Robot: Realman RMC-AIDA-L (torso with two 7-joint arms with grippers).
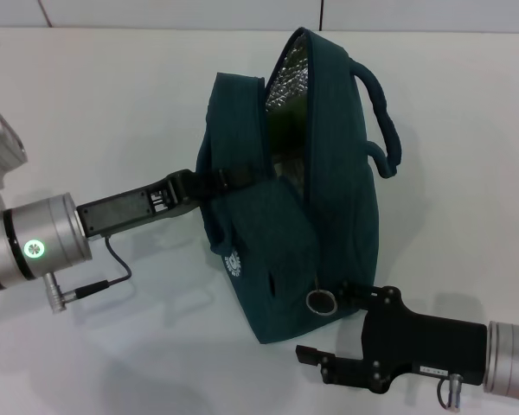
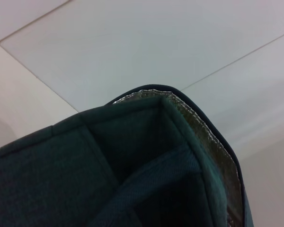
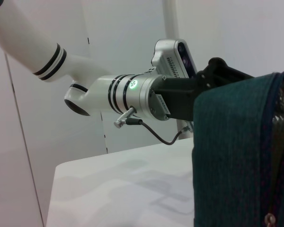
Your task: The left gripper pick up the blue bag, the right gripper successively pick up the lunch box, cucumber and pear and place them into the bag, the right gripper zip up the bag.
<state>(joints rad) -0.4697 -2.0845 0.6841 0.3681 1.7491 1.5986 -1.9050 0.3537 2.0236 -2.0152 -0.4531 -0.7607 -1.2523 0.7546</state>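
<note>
A: Right pincer (image 1: 316, 356) sits nearest, low at the blue bag (image 1: 285, 225) front corner; ring zipper pull (image 1: 320, 302) just above its fingers. It's spread open.

B: Left pincer (image 1: 190, 184)?

A: Pinching the bag's side strap, holding the bag upright on the bench (image 1: 95, 104). Mouth gapes, foil lining (image 1: 285, 82) showing.

B: Step?

A: Looks like zipping. Lunch box, cucumber and pear aren't out on the bench. Next: right fingers onto that ring, left steady.
</note>
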